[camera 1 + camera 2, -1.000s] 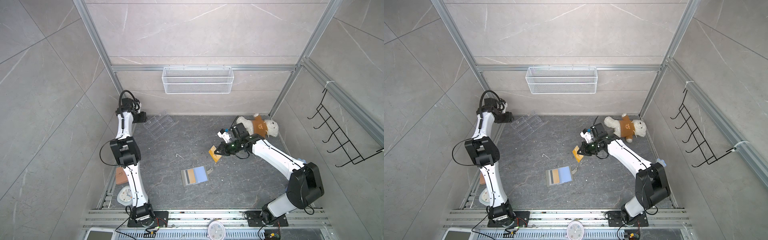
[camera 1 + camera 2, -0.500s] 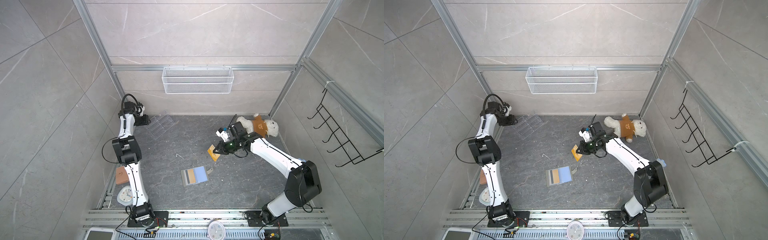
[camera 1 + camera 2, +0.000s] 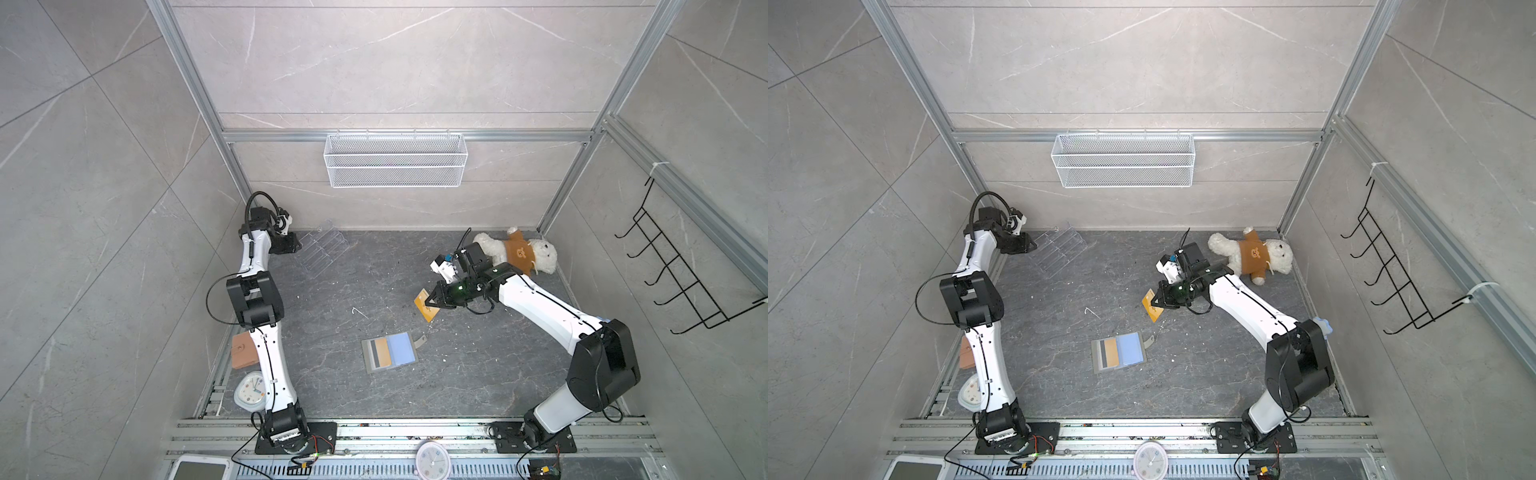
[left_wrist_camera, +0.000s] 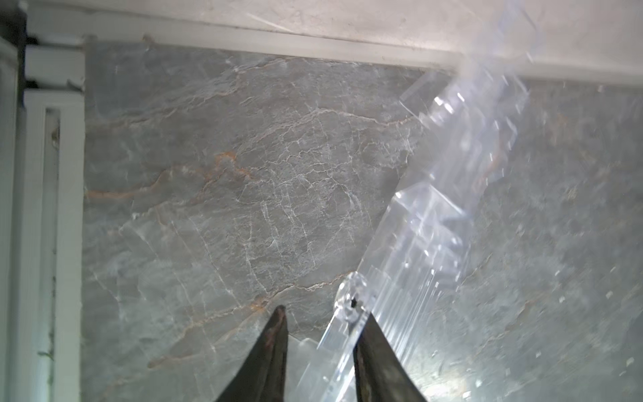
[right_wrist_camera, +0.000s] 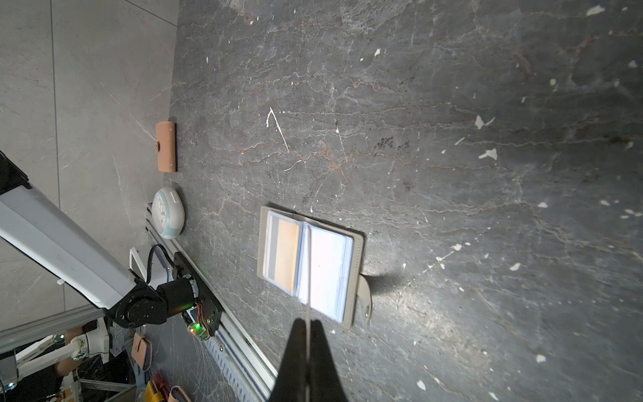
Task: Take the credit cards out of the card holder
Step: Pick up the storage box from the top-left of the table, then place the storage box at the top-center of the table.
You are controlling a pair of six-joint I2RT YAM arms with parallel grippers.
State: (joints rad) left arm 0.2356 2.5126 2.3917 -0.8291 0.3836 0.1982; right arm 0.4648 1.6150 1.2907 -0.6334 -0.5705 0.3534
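Progress looks to be about halfway: one card is out and one is left. Nearest the tabletop's front edge, toward the middle, the card holder (image 3: 401, 349) lies open and flat with its snap tab flung to the side. Its clear sleeve on the arm-left side holds a second card (image 3: 380, 353), orange with a dark stripe. The pale blue side shows no card that I can make out. Along the left edge by the front corner sit a small clock (image 3: 249, 395) and a brown wallet (image 3: 243, 351), both untouched.

Farther in, right of the middle, the right gripper (image 3: 434, 300) has its fingers pressed together on a gold-orange credit card (image 3: 424, 308). The card hangs tilted above the tabletop, well clear of the holder. It needs setting down, and then the second card has to be drawn from its sleeve.

At the far left corner the left gripper (image 4: 323, 313) has its fingers spread. The side edge of a clear tiered stand (image 3: 322, 251) sits between them against one finger, with a gap to the other. The stand's tiers look bare. A teddy bear (image 3: 519, 251) lies in the far right corner, and the wire basket (image 3: 395, 166) on the back wall appears to hold nothing.
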